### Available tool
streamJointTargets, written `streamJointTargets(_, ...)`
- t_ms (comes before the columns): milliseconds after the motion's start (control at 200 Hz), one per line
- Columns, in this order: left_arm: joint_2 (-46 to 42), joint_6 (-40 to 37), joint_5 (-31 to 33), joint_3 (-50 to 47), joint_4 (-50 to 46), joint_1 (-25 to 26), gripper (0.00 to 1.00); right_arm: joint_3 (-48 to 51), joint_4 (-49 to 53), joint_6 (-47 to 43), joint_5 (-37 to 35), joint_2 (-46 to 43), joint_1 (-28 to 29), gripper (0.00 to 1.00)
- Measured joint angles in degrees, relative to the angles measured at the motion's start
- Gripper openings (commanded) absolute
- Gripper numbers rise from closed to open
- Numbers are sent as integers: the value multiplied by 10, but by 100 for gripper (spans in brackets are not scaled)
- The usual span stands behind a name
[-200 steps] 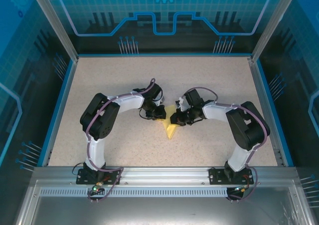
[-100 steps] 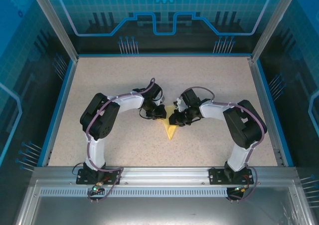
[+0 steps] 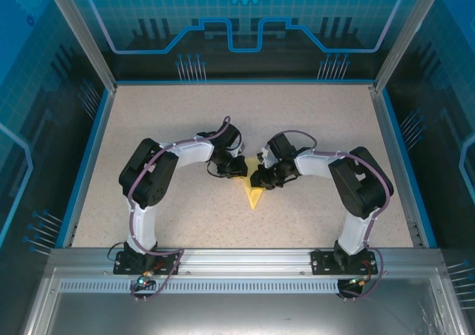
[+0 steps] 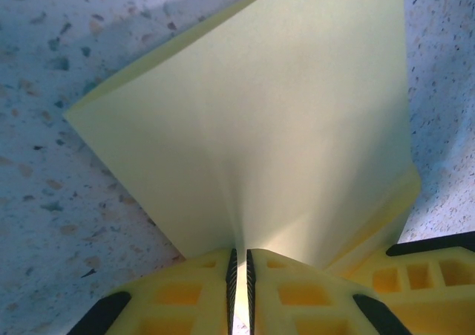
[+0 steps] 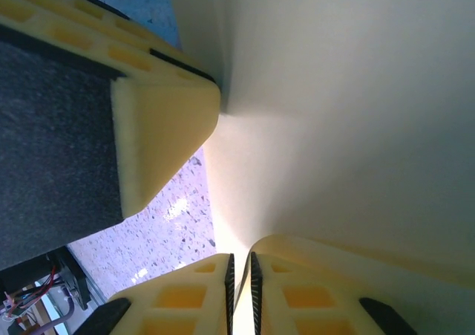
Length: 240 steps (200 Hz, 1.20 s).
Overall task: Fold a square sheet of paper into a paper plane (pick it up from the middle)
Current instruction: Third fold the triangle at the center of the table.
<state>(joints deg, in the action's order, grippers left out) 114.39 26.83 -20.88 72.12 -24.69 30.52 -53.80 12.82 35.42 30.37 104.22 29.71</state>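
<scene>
The speckled beige tabletop (image 3: 312,119) sits inside a blue-panelled enclosure (image 3: 245,23). The pale-yellow folded paper sheet (image 3: 254,194) is at the table's middle, its pointed tip toward the near edge. From above its far part is hidden under the left gripper (image 3: 239,170) and right gripper (image 3: 261,177); each wrist view shows that gripper's fingers pinching the paper.

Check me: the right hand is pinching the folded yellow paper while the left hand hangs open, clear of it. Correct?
Not quite. The left hand is shut on the yellow paper as well, as the left wrist view shows. The right hand does pinch it.
</scene>
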Motion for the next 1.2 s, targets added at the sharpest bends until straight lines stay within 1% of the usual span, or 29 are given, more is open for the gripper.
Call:
streamJointTargets(275, 0, 0, -6, -3, 6, -1, 15, 0, -10, 9, 0, 8, 0, 15)
streamJointTargets(835, 0, 0, -13, -7, 11, -3, 15, -1, -15, 11, 1, 17, 0, 16)
streamJointTargets(1200, 0, 0, -14, -7, 11, -3, 15, -1, -31, 22, 0, 18, 0, 13)
